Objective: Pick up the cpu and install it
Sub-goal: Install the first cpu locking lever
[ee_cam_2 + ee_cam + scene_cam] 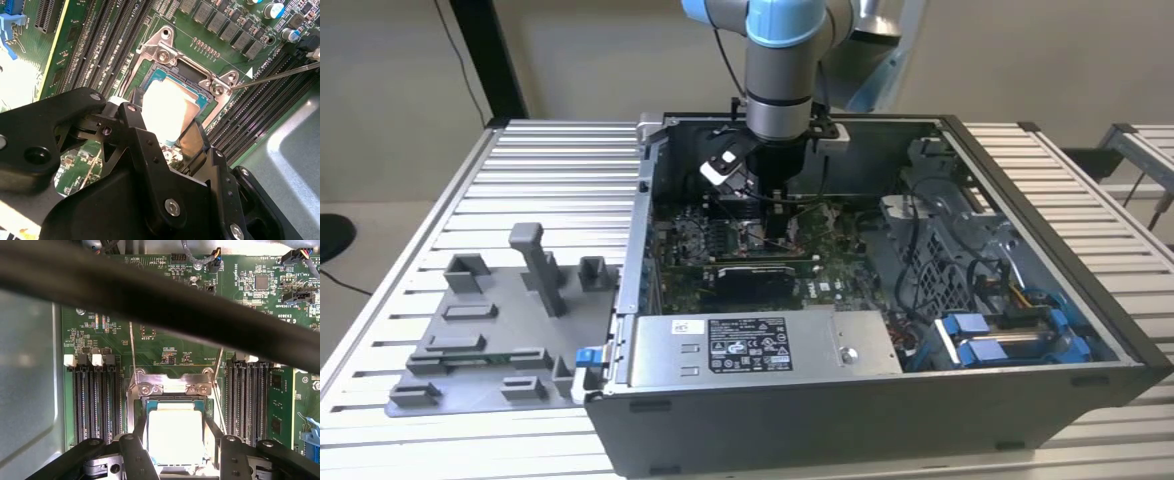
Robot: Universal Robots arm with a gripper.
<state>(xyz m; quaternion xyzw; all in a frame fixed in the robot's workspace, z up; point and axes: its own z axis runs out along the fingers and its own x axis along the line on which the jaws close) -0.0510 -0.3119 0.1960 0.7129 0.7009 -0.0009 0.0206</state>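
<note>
Arm reaches down into the open computer case (pixel 1067 400), which sits on the slatted bench (pixel 547 170). My fingers (pixel 781 235) are low over the green motherboard (pixel 720 235), near the middle of the case.

In both wrist views, the cpu (pixel 175 435) (pixel 167 107) lies directly between my fingers (pixel 139 429) (pixel 131 116), its pale metal top facing up. One finger sits on each of two opposite edges. The fingers are closed to the chip's width and pinch it by those edges.

The cpu sits square inside the socket opening, with its green rim showing along the side nearest the silver socket frame (pixel 172 386). I cannot tell whether it is fully seated.

The two thin wire levers stand clear, one on each side of the socket. Memory slots (pixel 95 400) flank the socket on both sides.

The grey fixture blocks (pixel 494 320) lie on the bench at the exterior view's left, well apart from the case and from my fingers.
</note>
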